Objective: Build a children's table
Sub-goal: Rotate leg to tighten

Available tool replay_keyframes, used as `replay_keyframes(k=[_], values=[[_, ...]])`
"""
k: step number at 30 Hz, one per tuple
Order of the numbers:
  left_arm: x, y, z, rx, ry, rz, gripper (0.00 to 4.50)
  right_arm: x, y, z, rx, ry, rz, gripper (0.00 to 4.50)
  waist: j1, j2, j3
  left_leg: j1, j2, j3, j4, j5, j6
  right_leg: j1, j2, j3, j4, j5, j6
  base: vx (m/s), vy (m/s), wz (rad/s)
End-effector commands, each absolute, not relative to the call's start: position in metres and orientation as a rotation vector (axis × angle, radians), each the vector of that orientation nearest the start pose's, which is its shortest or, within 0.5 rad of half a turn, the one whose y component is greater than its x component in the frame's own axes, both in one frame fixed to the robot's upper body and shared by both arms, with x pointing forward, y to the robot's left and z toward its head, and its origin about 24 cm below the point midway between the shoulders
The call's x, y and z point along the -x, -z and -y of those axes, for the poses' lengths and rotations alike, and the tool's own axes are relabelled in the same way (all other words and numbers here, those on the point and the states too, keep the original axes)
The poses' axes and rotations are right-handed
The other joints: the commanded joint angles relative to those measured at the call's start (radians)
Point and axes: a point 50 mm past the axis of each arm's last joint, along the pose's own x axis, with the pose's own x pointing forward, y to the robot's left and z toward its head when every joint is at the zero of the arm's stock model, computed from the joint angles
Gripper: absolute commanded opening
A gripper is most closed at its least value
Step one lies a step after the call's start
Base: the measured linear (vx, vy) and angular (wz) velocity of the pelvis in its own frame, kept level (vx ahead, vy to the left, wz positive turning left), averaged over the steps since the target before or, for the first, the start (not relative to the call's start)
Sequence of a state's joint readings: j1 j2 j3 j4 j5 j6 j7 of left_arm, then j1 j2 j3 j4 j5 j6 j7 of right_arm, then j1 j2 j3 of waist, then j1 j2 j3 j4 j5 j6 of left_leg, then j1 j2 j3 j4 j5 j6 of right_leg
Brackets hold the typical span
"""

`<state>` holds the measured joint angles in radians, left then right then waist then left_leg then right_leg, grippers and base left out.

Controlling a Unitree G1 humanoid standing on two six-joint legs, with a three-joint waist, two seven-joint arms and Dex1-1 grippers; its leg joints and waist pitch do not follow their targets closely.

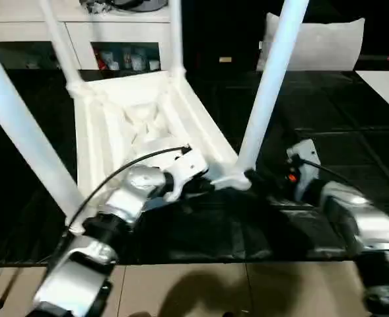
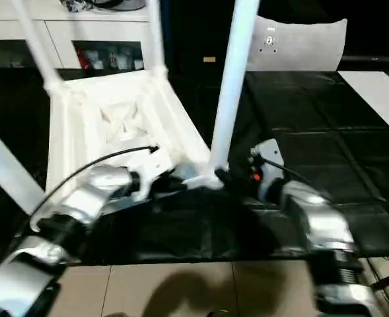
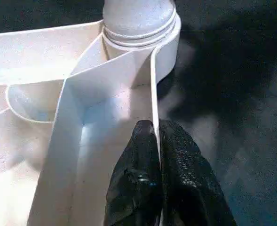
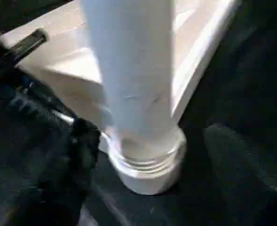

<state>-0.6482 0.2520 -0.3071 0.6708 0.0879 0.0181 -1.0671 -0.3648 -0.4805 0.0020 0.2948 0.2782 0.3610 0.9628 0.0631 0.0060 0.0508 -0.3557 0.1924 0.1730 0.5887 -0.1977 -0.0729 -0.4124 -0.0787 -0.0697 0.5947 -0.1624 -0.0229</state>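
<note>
Pinching the thin side wall of the upturned children's table (image 1: pixel 135 125), the left gripper (image 3: pixel 156 141) holds closed; right gripper (image 1: pixel 257 179), fingers unreadable, sits at the 5 o'clock leg (image 1: pixel 270 79). Light, stiff, slick plastic: grip rims.

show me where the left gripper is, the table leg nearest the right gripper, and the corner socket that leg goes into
left gripper (image 3: pixel 156 141), left wrist view, fingertips pinching the top's rim.
table leg (image 1: pixel 268 86), left eye view, mid shaft.
corner socket (image 4: pixel 150 172), right wrist view, its ringed collar.

white table (image 1: pixel 115 125), black floor (image 1: pixel 353 125), black gripper (image 3: pixel 158 141)
</note>
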Motion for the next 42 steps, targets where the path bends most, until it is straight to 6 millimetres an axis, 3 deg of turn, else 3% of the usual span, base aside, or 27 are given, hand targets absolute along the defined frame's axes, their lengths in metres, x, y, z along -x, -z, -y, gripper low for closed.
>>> replay_keyframes(k=[1,2,3,4,5,10,13,16,19,25,28,29,34,38,39,40,41,42], values=[[-0.318,-0.051,-0.090,-0.471,1.408,-0.326,0.00,-0.293,-0.071,0.200,0.055,-0.986,-0.355,4.18,0.006,-0.008,-0.067,-0.002,0.031,-0.003,-0.060,-0.145,0.095,0.065,-0.059,0.041,-0.074,-0.242,-0.193,0.000,0.000,0.00],[-0.317,-0.052,-0.092,-0.482,1.431,-0.316,0.00,-0.289,-0.070,0.202,0.083,-1.028,-0.386,4.31,0.010,-0.008,-0.067,-0.004,0.032,-0.004,-0.059,-0.139,0.098,0.067,-0.059,0.039,-0.070,-0.221,-0.202,0.000,0.000,0.00],[-0.316,-0.053,-0.093,-0.498,1.468,-0.316,0.00,-0.288,-0.070,0.203,0.090,-1.050,-0.398,4.31,0.011,-0.020,-0.069,-0.004,0.032,-0.001,-0.057,-0.133,0.102,0.067,-0.058,0.038,-0.068,-0.208,-0.209,0.000,0.000,0.00],[-0.315,-0.053,-0.094,-0.508,1.490,-0.318,0.00,-0.288,-0.071,0.204,0.089,-1.058,-0.402,4.31,0.016,-0.015,-0.069,-0.003,0.034,-0.002,-0.058,-0.130,0.102,0.065,-0.061,0.039,-0.065,-0.208,-0.213,0.000,0.000,0.00],[-0.312,-0.054,-0.096,-0.518,1.540,-0.322,0.00,-0.288,-0.072,0.204,0.089,-1.094,-0.394,4.31,0.019,-0.018,-0.068,-0.003,0.034,0.000,-0.057,-0.130,0.101,0.064,-0.061,0.039,-0.067,-0.217,-0.212,0.000,0.000,0.00],[-0.309,-0.056,-0.099,-0.516,1.613,-0.315,0.00,-0.285,-0.075,0.201,0.069,-1.213,-0.372,4.16,0.041,-0.013,-0.068,0.002,0.039,0.000,-0.058,-0.128,0.098,0.061,-0.062,0.040,-0.060,-0.191,-0.226,0.000,0.000,0.00],[-0.307,-0.057,-0.100,-0.535,1.656,-0.327,0.00,-0.281,-0.075,0.197,0.038,-1.301,-0.406,3.93,0.051,-0.021,-0.068,0.002,0.038,0.000,-0.058,-0.131,0.095,0.062,-0.064,0.041,-0.058,-0.207,-0.223,0.000,0.000,0.00],[-0.306,-0.057,-0.100,-0.540,1.671,-0.327,0.00,-0.279,-0.074,0.195,0.031,-1.339,-0.421,3.56,0.052,-0.019,-0.067,0.002,0.039,0.000,-0.058,-0.132,0.090,0.061,-0.066,0.041,-0.061,-0.225,-0.214,0.000,0.000,0.00],[-0.305,-0.056,-0.100,-0.546,1.676,-0.324,0.00,-0.279,-0.069,0.193,0.036,-1.353,-0.442,3.39,0.052,-0.024,-0.067,0.001,0.037,0.000,-0.058,-0.132,0.080,0.061,-0.066,0.040,-0.063,-0.248,-0.201,0.000,0.000,0.00],[-0.306,-0.055,-0.101,-0.544,1.669,-0.322,0.00,-0.278,-0.068,0.192,0.023,-1.370,-0.446,3.07,0.053,-0.022,-0.070,0.001,0.037,0.000,-0.057,-0.110,0.084,0.061,-0.064,0.040,-0.058,-0.214,-0.205,0.000,0.000,0.00],[-0.306,-0.054,-0.101,-0.545,1.664,-0.324,0.00,-0.277,-0.068,0.191,0.007,-1.368,-0.439,2.71,0.055,-0.022,-0.069,0.000,0.036,0.000,-0.056,-0.109,0.087,0.062,-0.064,0.040,-0.058,-0.211,-0.206,0.000,0.000,0.00],[-0.306,-0.054,-0.100,-0.534,1.654,-0.322,0.00,-0.276,-0.068,0.190,-0.019,-1.361,-0.425,2.67,0.054,-0.025,-0.069,0.000,0.037,0.001,-0.057,-0.112,0.086,0.062,-0.064,0.040,-0.060,-0.220,-0.204,0.000,0.000,0.00],[-0.312,-0.052,-0.094,-0.441,1.517,-0.354,0.00,-0.282,-0.069,0.175,-0.119,-1.222,-0.349,2.27,0.054,-0.015,-0.067,0.000,0.036,-0.001,-0.060,-0.129,0.069,0.061,-0.064,0.039,-0.064,-0.254,-0.195,0.000,0.000,0.00],[-0.318,-0.050,-0.081,-0.396,1.405,-0.346,0.00,-0.294,-0.062,0.166,-0.076,-1.010,-0.335,2.14,0.036,-0.022,-0.059,0.003,0.029,-0.005,-0.067,-0.185,0.025,0.056,-0.066,0.037,-0.085,-0.428,-0.130,0.000,0.000,0.00],[-0.320,-0.051,-0.074,-0.372,1.356,-0.342,0.00,-0.302,-0.059,0.164,-0.065,-0.891,-0.345,2.12,0.028,-0.017,-0.056,0.004,0.026,-0.007,-0.069,-0.204,0.019,0.055,-0.066,0.034,-0.092,-0.476,-0.112,0.000,0.000,0.00],[-0.321,-0.052,-0.073,-0.366,1.347,-0.341,0.00,-0.303,-0.058,0.164,-0.063,-0.871,-0.348,2.11,0.023,-0.019,-0.057,0.005,0.026,-0.007,-0.069,-0.205,0.013,0.055,-0.065,0.034,-0.093,-0.487,-0.106,0.000,0.000,0.00],[-0.324,-0.054,-0.064,-0.327,1.286,-0.332,0.00,-0.310,-0.056,0.161,-0.057,-0.762,-0.351,2.11,0.015,-0.012,-0.059,0.002,0.024,-0.010,-0.069,-0.200,0.008,0.058,-0.065,0.034,-0.092,-0.488,-0.100,0.000,0.000,0.00],[-0.325,-0.054,-0.062,-0.319,1.269,-0.331,0.00,-0.312,-0.056,0.160,-0.057,-0.737,-0.350,2.07,0.010,-0.016,-0.060,0.001,0.023,-0.009,-0.068,-0.193,0.009,0.058,-0.063,0.034,-0.093,-0.477,-0.099,0.000,0.000,0.00]])
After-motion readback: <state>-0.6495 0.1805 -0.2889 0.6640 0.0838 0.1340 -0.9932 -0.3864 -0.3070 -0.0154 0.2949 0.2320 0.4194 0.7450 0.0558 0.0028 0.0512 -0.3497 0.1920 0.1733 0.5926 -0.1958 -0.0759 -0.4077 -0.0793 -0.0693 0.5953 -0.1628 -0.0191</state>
